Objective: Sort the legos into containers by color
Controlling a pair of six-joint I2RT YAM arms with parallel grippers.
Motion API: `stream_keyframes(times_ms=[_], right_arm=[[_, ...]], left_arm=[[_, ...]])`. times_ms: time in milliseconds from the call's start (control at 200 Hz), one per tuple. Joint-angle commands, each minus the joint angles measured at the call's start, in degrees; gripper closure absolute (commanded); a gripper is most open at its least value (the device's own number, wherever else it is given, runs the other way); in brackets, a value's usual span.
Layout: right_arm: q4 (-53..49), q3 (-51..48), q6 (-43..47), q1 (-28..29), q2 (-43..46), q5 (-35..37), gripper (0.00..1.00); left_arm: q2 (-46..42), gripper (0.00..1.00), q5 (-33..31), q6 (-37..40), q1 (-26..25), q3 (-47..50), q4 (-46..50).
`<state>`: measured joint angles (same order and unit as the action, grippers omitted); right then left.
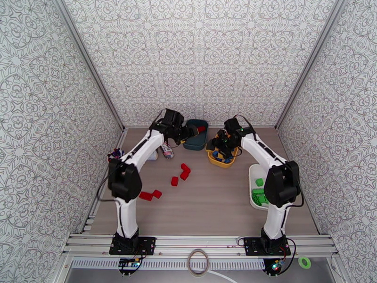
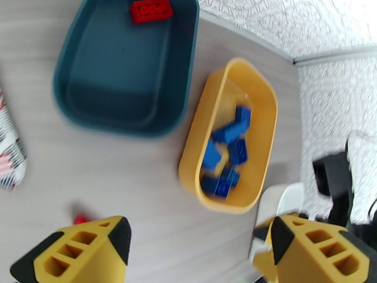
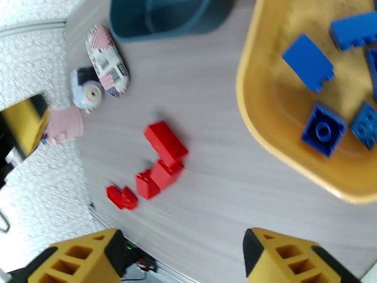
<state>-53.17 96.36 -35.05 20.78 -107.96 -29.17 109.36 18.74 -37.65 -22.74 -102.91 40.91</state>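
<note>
The dark teal bin [image 1: 197,134] holds one red lego [image 2: 151,10] at its far end. My left gripper [image 1: 188,133] hovers beside it, open and holding nothing, its yellow fingers [image 2: 85,251] spread wide. The yellow bin [image 1: 221,159] holds several blue legos [image 2: 226,152]. My right gripper [image 1: 221,145] hangs over that bin, open and holding nothing [image 3: 184,260]. Several red legos [image 1: 184,170] lie loose on the table, with more [image 1: 151,195] nearer the left arm. Green legos [image 1: 259,196] sit in the white tray [image 1: 257,175] at the right.
A striped red-white packet [image 3: 107,60] and a small white gadget [image 3: 87,93] lie left of the teal bin. A pink cup of pens [image 1: 114,154] stands by the left wall. Patterned walls enclose the table on three sides.
</note>
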Motion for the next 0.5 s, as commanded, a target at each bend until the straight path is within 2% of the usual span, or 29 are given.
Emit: stream_keyframes(times_ms=[0, 235, 495], right_arm=[[-1.72, -3.11, 1.95, 2.72, 3.53, 4.16, 0.28], [-1.59, -8.86, 2.0, 9.02, 6.83, 9.21, 0.26], [-0.8, -14.01, 1.74, 15.94, 8.29, 13.39, 0.24]], left_arm=[[-5.47, 0.14, -8.31, 3.41, -0.15, 7.34, 5.24], [-14.36, 0.14, -13.34, 4.69, -1.41, 20.98, 8.26], [-19.08, 0.11, -16.07, 5.12, -3.38, 32.16, 9.1]])
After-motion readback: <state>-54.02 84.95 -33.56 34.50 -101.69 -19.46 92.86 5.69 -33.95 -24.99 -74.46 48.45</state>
